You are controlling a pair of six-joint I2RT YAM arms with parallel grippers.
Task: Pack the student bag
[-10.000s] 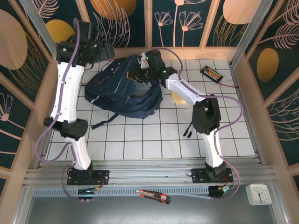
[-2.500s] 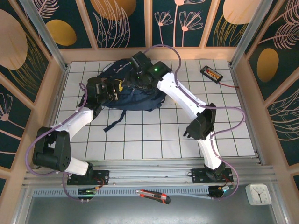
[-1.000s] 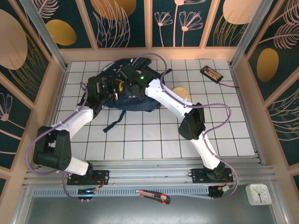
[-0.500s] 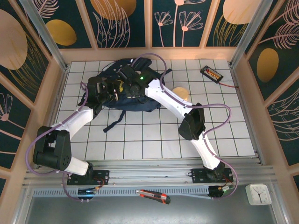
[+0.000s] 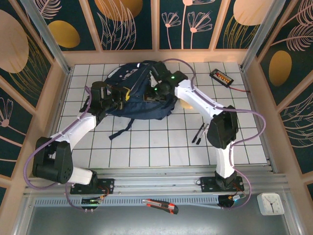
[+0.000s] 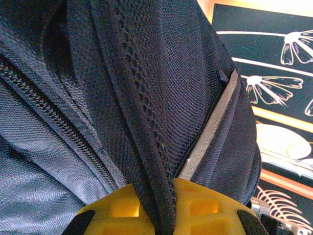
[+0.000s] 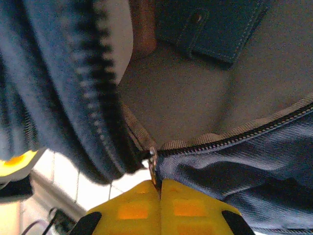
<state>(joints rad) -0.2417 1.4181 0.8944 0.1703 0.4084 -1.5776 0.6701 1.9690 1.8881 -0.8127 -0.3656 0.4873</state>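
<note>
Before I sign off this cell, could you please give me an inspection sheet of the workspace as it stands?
Surface: white tiled table, no spills seen.
Job's things: navy bag lying at the far middle, one zip open onto a grey lining.
Clutter: two black pens right of the bag; black device at the far right; knife and clock on the front ledge.
Grippers: left pincer shut on a fold of the bag; right pincer shut on the zip pull.
Cables: purple cables loop along both arms; red lead runs from the device.
Surroundings: floral panels on three sides.
</note>
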